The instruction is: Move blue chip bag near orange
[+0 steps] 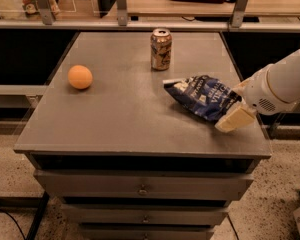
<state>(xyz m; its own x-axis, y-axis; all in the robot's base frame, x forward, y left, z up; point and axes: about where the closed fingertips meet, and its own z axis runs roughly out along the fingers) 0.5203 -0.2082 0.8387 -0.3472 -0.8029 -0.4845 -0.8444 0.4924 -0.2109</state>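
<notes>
The blue chip bag (204, 96), crumpled navy foil with white lettering, lies on the right half of the grey table (120, 119). The orange (80, 77) sits alone on the left side, far from the bag. My gripper (236, 104) comes in from the right edge at table height. It is open, with one cream finger (234, 119) in front of the bag's right end and the other just behind it. The bag still rests on the table.
A gold-and-white drink can (161, 49) stands upright at the back middle, just behind the bag's left corner. The table's front edge runs close under my gripper. Drawers sit below the top, and a rail with posts runs behind.
</notes>
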